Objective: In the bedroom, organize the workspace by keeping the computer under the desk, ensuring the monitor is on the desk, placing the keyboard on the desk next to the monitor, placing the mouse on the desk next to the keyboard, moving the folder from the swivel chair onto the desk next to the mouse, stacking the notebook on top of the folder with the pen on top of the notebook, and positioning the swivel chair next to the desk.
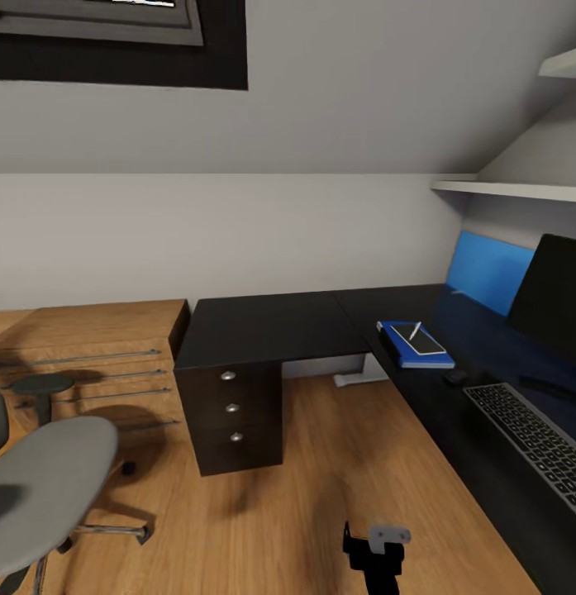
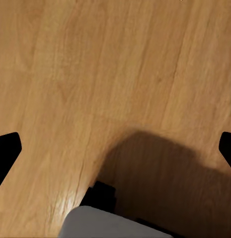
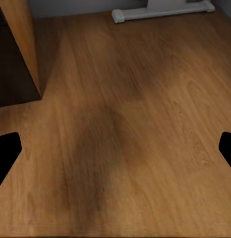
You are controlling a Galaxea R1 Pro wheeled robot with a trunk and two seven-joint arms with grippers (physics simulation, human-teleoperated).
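While both grippers, left (image 2: 115, 148) and right (image 3: 115, 148), gape wide over bare floor (holding nothing), the folder (image 1: 407, 347), notebook (image 1: 418, 340) and pen (image 1: 415, 330) sit stacked right of centre on the desk (image 1: 263, 326).

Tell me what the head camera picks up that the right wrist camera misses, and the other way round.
Head view alone: the black desk with the blue folder, the notebook on it and the pen on top, plus the mouse, keyboard, monitor and the grey swivel chair at the left.

Right wrist view alone: its own open fingertips at the picture's edges, hanging over bare floor.

Both: the wooden floor and the desk's white foot.
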